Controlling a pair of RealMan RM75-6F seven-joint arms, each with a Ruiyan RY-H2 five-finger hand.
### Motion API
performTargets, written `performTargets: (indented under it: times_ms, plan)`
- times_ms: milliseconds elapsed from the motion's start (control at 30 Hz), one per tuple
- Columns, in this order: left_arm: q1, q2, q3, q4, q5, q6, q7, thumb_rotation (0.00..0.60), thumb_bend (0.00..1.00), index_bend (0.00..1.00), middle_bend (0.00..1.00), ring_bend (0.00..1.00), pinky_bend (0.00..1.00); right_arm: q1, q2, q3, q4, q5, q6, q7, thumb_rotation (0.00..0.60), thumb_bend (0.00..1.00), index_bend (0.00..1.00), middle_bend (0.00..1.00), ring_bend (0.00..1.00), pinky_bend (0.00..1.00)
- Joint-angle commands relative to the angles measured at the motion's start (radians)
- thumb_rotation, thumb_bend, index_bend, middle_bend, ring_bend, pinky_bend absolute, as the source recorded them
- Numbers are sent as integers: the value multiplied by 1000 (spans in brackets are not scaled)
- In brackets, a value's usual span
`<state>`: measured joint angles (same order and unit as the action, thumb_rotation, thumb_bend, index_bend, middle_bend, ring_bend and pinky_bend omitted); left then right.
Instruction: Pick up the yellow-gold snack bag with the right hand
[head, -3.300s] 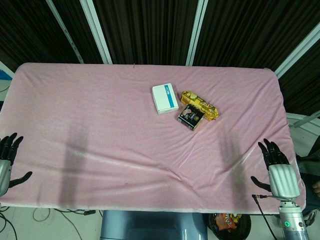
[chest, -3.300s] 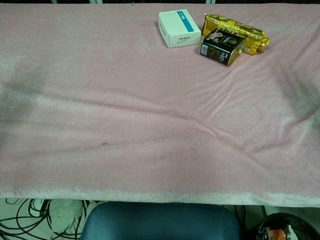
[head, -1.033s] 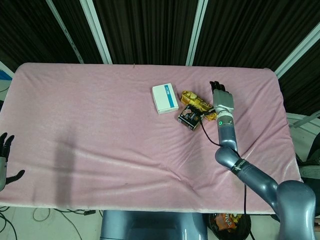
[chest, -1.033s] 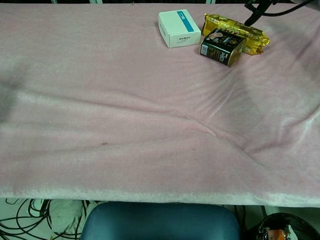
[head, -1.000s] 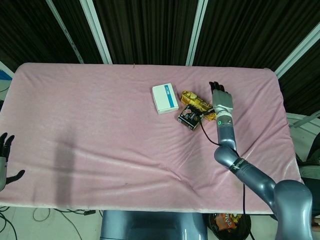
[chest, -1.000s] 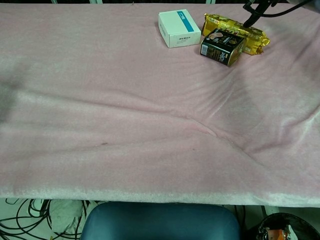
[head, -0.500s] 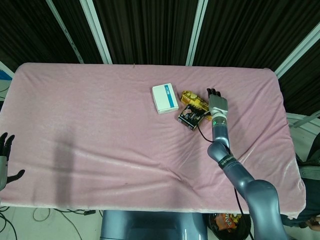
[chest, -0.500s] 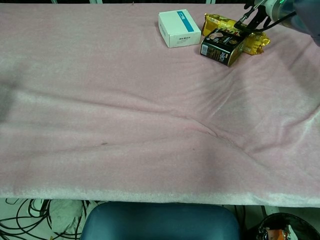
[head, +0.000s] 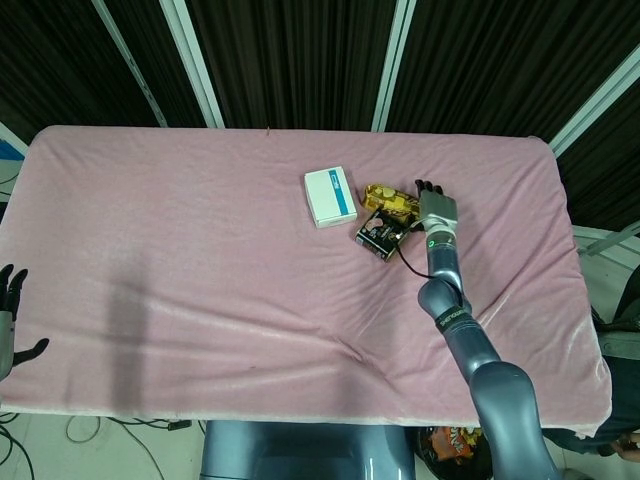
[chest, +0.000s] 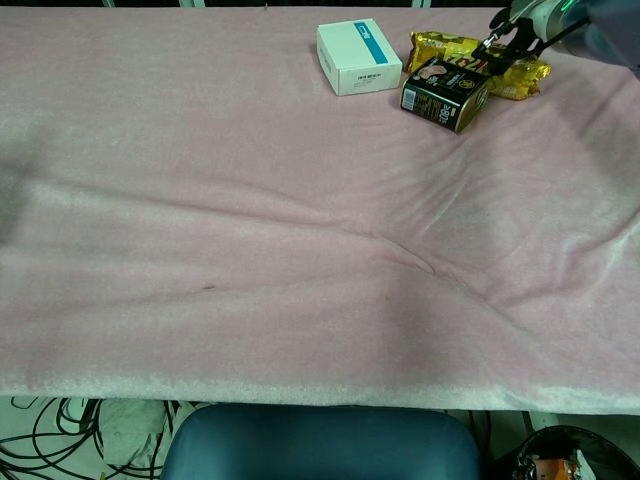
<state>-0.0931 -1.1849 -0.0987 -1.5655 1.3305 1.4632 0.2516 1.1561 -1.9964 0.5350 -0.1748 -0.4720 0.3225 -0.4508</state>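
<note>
Head view: a pink cloth-covered table (head: 200, 250) is being taken as the landmark, with everything else placed against it. The right arm (head: 470, 350) is being stretched from the table's near right corner toward its far middle, and the right hand (head: 434, 208) is being held over the right end of the yellow-gold snack bag (head: 392, 200), which is lying on the cloth in that far-middle area. Whether the fingers are being closed on the bag or merely laid against it cannot be told; in the chest view dark fingertips (chest: 497, 52) are being pressed at the bag's upper edge, but the hand itself is being cut off by the frame. Over the table's near left part, the left hand (head: 10, 310) is being kept idle with fingers spread and nothing in it.

A white box (head: 330, 196) is lying just left of the bag, and a dark snack packet (head: 381, 233) is touching the bag's near side.

The likely risk is being judged as follows: with the dark packet leaning against the bag, it may be dragged or tipped during a lift; the slick foil may also be slipping out if only one end is being pinched.
</note>
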Motion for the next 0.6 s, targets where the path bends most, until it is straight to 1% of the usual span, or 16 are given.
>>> performTargets:
  times_ms: [33,100,167,267,400,533,600]
  plan:
    - [0,-1,0,0,1,2,-1,600,0,0,0,0,0,2,-7,11,7,-20,-2,11,600,228,461,522,488,451]
    - [0,-1,0,1,1,3,-3,600,0,0,0,0,0,-2,-3,11,-2,-44,4,33,600,266,567,620,604,558]
    - [0,-2,0,3,6,6,-6,600,0,0,0,0,0,-6,1,9,-16,-72,24,65,600,288,619,653,650,606]
    - [0,-3,1,6,12,9,-11,600,0,0,0,0,0,-10,16,12,-49,-112,60,133,600,296,649,675,673,628]
    - [0,-5,2,11,25,19,-20,600,0,0,0,0,0,-20,64,11,-122,-191,134,252,600,297,650,679,674,628]
    - [-1,-8,6,20,45,27,-32,600,0,0,0,0,0,-51,132,7,-234,-269,221,356,600,297,650,679,675,628]
    - [0,-9,7,24,56,33,-40,600,0,0,0,0,0,-85,184,3,-329,-307,276,392,600,296,650,679,674,628]
